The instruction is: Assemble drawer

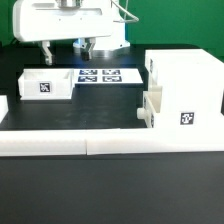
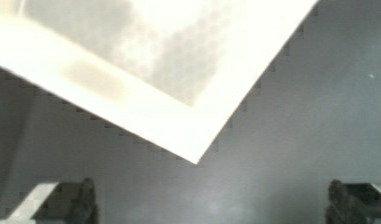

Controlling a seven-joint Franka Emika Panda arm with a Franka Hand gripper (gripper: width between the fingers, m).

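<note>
The large white boxy housing (image 1: pixel 185 85) stands at the exterior view's right, with a tag on its front. One small tray (image 1: pixel 150 105) sits in the housing's side, its knob (image 1: pixel 140 118) sticking out. A second small open-topped tray (image 1: pixel 48 83) with a tag stands alone at the exterior view's left. My gripper (image 1: pixel 66 52) hangs above the back of the table, between that tray and the marker board, open and empty. In the wrist view my fingers (image 2: pixel 62 200) stand wide apart over dark table, with nothing between them.
The marker board (image 1: pixel 100 75) lies flat behind the middle; a blurred white corner, apparently of the open-topped tray, shows in the wrist view (image 2: pixel 151 60). A long low white border rail (image 1: pixel 100 145) runs along the front. Another white piece (image 1: pixel 3 105) lies at the left edge.
</note>
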